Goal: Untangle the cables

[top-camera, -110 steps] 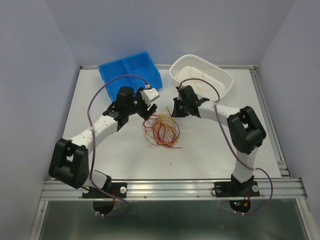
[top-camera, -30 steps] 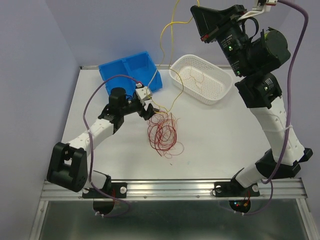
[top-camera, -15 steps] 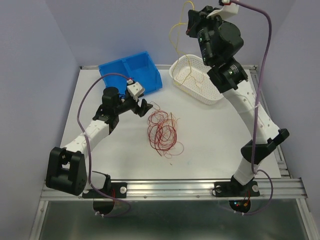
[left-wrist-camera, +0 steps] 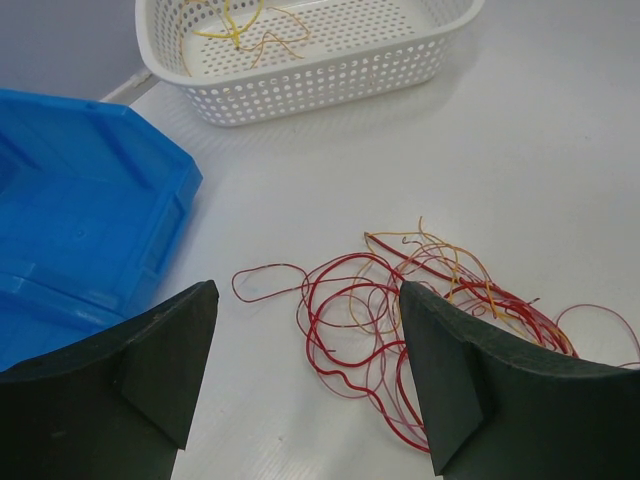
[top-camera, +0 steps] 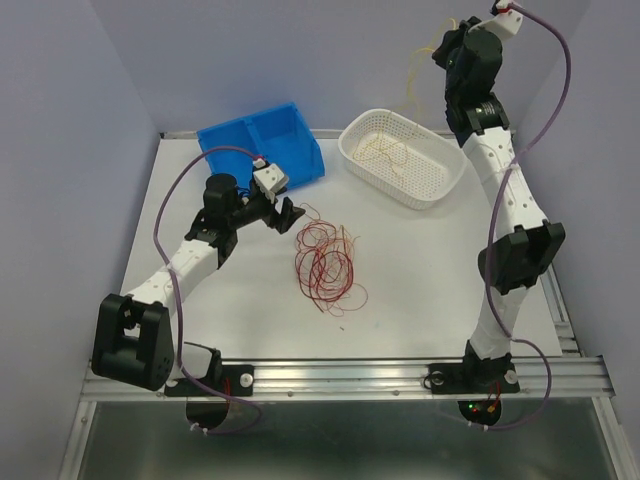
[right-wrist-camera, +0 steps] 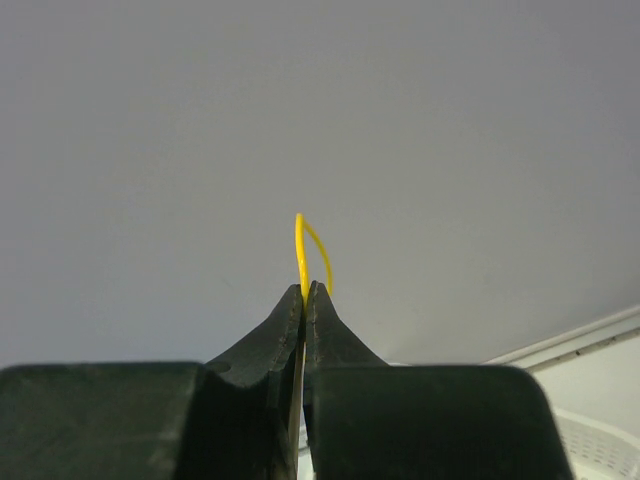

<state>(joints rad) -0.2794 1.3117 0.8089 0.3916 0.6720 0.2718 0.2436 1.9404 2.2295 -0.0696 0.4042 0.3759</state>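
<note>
Yellow cable (right-wrist-camera: 303, 245) is now clear of the red cables (top-camera: 325, 265): right hand (right-wrist-camera: 304, 292), clamped on it, has swung it up over the white basket (top-camera: 425, 195). Left hand (left-wrist-camera: 305, 290) gapes, empty, beside the reds on the tabletop (top-camera: 430, 290). Release into basket looks next.
</note>
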